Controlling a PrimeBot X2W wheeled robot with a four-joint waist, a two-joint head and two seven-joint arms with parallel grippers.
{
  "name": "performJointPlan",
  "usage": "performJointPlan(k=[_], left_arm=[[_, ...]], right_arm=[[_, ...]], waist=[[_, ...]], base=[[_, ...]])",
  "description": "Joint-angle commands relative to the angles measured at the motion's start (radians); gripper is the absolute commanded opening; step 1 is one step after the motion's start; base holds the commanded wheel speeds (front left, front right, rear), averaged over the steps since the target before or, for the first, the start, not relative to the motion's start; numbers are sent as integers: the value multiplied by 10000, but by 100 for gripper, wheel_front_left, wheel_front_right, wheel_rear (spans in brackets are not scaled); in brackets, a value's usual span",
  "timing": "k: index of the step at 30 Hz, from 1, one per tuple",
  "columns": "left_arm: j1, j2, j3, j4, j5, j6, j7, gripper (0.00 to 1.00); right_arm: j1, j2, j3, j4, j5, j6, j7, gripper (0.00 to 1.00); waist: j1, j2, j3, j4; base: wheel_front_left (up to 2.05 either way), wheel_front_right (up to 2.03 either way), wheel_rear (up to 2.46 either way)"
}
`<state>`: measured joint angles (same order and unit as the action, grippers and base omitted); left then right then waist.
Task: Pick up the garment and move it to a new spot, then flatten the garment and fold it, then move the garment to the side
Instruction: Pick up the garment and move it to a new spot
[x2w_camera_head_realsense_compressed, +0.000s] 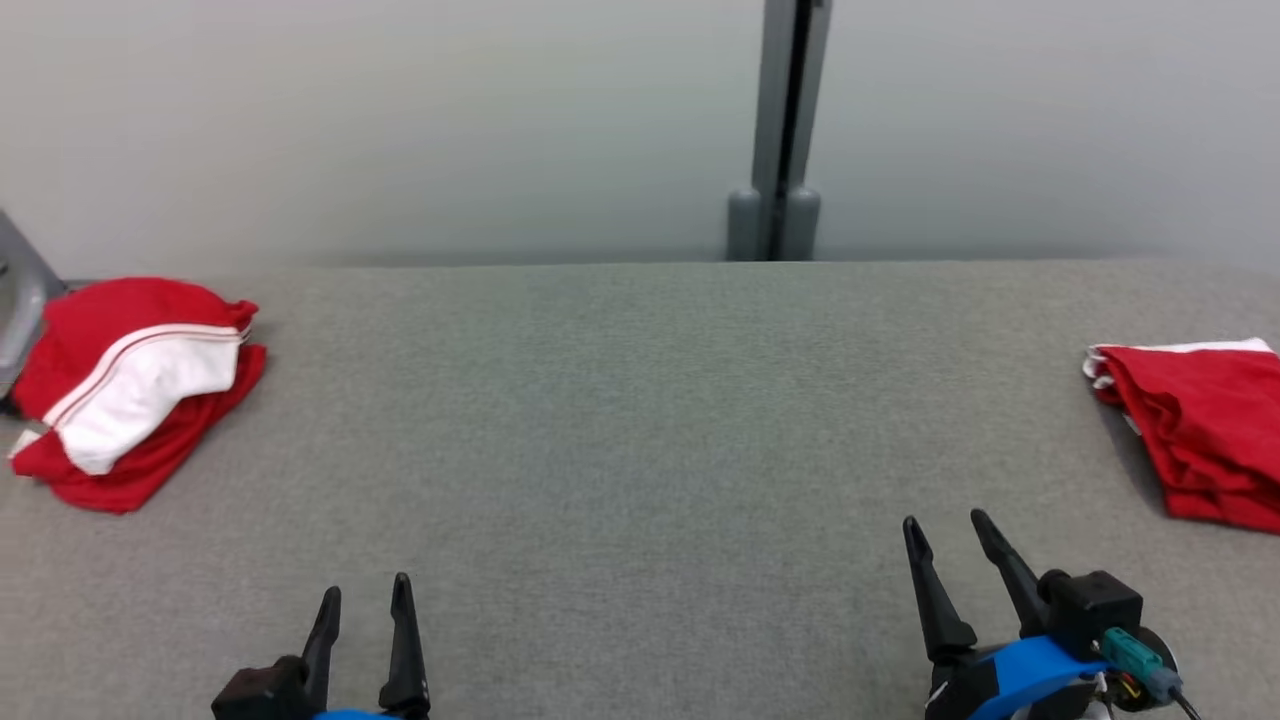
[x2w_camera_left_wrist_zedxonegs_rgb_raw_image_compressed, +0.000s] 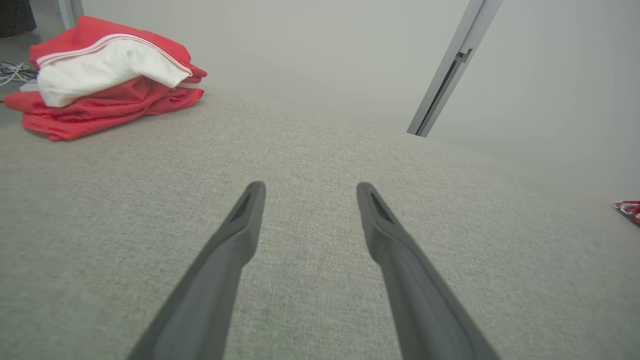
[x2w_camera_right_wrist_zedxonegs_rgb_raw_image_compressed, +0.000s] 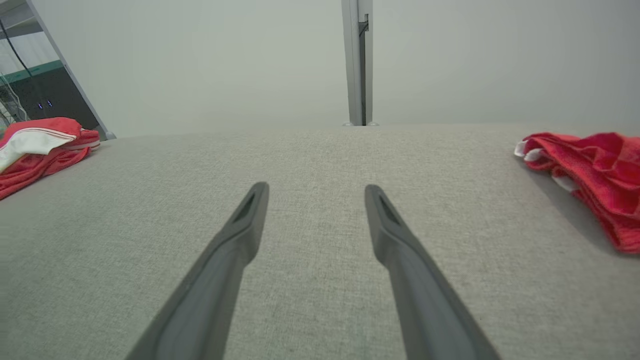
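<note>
Across the whole lower part of the head view spreads a grey cloth-covered table (x2w_camera_head_realsense_compressed: 640, 420), its far edge meeting a pale wall (x2w_camera_head_realsense_compressed: 400, 120). A grey upright post (x2w_camera_head_realsense_compressed: 785, 130) stands against that wall in the upper middle of the frame.

At the left edge of the frame, near the table's far side, lies a red-and-white garment (x2w_camera_head_realsense_compressed: 130, 390), bunched in loose layers. Its long axis runs on a slant from the lower left to the upper right. A white panel edged with thin red stripes follows the same slant across its top, with red cloth above and below it. The left wrist view shows it in the upper left corner (x2w_camera_left_wrist_zedxonegs_rgb_raw_image_compressed: 105, 80) as a low heap, white on top of red folds.

At the right edge of the head view lies a red garment (x2w_camera_head_realsense_compressed: 1200, 420), partly cut off by the frame. It has a strip of white along its far edge, and its folds run from the upper left down to the lower right. The right wrist view has it at the right edge (x2w_camera_right_wrist_zedxonegs_rgb_raw_image_compressed: 595, 170), rumpled and resting on the table.

The left gripper (x2w_camera_head_realsense_compressed: 366, 590) sits at the lower left, its two dark fingers spread wide with nothing between them. The right gripper (x2w_camera_head_realsense_compressed: 944, 520) at the lower right is likewise spread wide and empty, leaning slightly to the upper left. Both are well apart from either garment.
</note>
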<state>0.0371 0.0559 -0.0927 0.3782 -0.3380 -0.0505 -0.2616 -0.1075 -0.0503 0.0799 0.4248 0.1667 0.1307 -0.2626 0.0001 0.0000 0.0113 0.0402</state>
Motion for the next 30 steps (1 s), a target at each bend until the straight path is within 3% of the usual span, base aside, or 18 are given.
performJointPlan(k=[1, 17, 24, 30], left_arm=[[-111, -2, -5, 3, 66, -6, -48, 100], [192, 205, 86, 10, 317, -6, -47, 100], [407, 323, 258, -116, 220, 52, -47, 100], [273, 514, 902, -723, 40, 277, -47, 100]], right_arm=[[184, -3, -11, -50, -52, 1, -31, 100], [329, -8, 927, 234, 640, 1, -33, 100], [240, -11, 1487, 336, 904, 1, -32, 100], [-203, -11, 1635, 174, 674, 1, -32, 100]], waist=[[-1, 0, 96, 444], [-1, 0, -332, 3985], [-1, 0, -437, 4480], [-1, 0, -75, 4178]], base=[[0, 0, 0], [0, 0, 0], [0, 0, 0], [0, 0, 0]])
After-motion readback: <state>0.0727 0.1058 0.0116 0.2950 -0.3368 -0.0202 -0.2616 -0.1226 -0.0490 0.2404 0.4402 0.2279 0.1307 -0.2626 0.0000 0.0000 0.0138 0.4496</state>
